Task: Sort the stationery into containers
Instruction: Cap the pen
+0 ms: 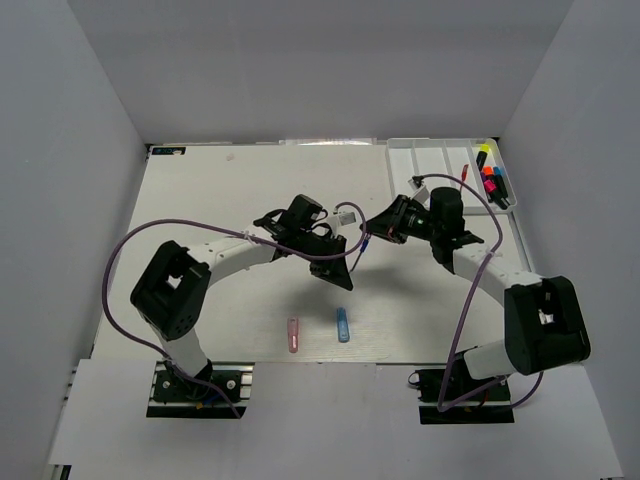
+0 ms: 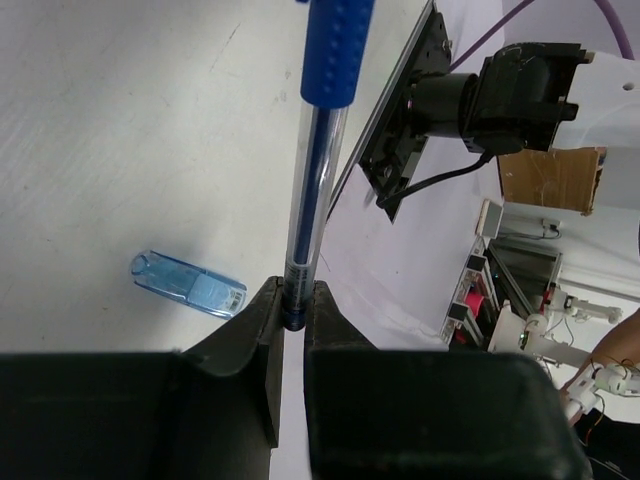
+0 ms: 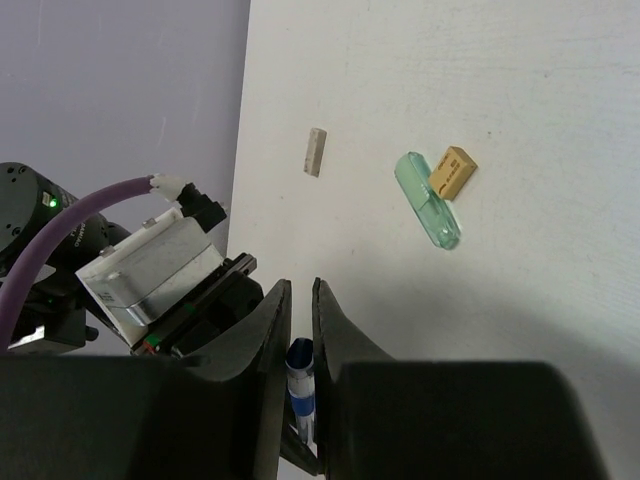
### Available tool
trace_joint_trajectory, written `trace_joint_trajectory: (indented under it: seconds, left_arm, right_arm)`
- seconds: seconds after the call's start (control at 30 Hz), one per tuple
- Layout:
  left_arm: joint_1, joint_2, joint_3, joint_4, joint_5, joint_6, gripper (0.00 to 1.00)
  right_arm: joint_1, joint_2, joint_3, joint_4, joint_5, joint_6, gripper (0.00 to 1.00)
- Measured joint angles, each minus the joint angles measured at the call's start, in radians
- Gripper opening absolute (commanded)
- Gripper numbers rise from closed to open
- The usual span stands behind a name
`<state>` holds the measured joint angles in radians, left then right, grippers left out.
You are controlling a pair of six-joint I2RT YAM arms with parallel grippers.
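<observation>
blue pen [image 2: 316,190], in left gripper [image 2: 292,305], perhaps right gripper [image 3: 301,300]

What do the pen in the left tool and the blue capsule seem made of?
The pen looks like clear plastic: its ink tube shows through; the dotted blue grip perhaps rubber. The blue capsule seems translucent plastic: its inside shows.

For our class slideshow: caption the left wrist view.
Left gripper, jaws shut on a blue pen; blue capsule lies on the table.

Lab — white booth walls [image 1: 60,150], cluttered racks [image 2: 505,285].
</observation>
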<state>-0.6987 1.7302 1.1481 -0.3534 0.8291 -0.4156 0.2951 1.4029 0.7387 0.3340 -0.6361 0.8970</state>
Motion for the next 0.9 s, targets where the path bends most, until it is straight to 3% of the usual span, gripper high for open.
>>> trace_joint_trajectory:
  seconds: [0.9]
  left_arm:
    - [0.026, -0.029, -0.023, 0.193, -0.003, -0.045, 0.00]
  right_arm:
    - [-0.047, 0.066, 0.174, -0.074, -0.092, -0.061, 0.00]
